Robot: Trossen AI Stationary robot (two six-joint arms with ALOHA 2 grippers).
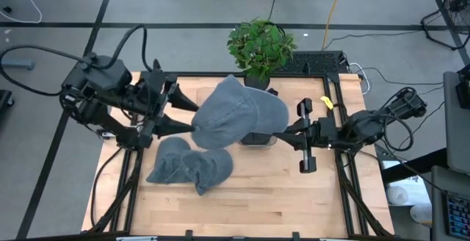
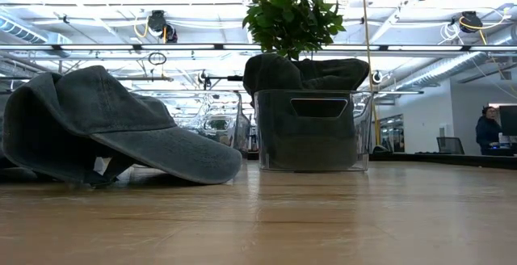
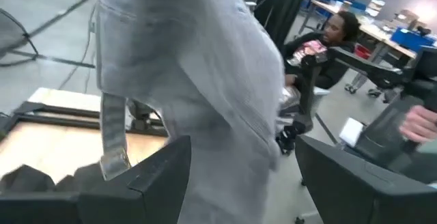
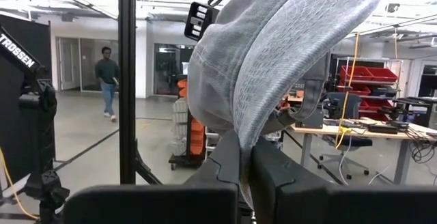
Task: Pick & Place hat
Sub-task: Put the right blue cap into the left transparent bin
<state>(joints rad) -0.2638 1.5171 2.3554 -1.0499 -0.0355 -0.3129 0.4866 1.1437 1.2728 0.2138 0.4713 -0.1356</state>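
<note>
A grey hat (image 1: 239, 116) hangs in the air between my two grippers, above a clear bin (image 2: 311, 132) that holds dark hats. My right gripper (image 1: 283, 129) is shut on the hat's side toward the table's right edge. My left gripper (image 1: 187, 120) stands open at the hat's opposite side, with the cloth (image 3: 205, 80) running down between its wide-spread fingers. The hat's back strap (image 3: 113, 138) dangles loose. Two more grey hats (image 1: 191, 166) lie on their rims on the table, near the left. Neither gripper shows in the low view. My left gripper is open; the hat's back part, beside the strap, hangs between its fingers and lies against the inner side of one finger (image 3: 171, 173). A gap shows between the cloth and the other finger (image 3: 341, 176). My right gripper pinches the edge of the hat's brim (image 4: 240, 132) between its two shut fingers, coming about level from the table's right side and pointing slightly up. The hat bulges above the fingers, lifted clear of the table and the bin.
A potted plant (image 1: 261, 46) stands at the table's far edge, just behind the bin. Most of the near half of the wooden table (image 1: 294, 204) is bare. People show in the room beyond the table.
</note>
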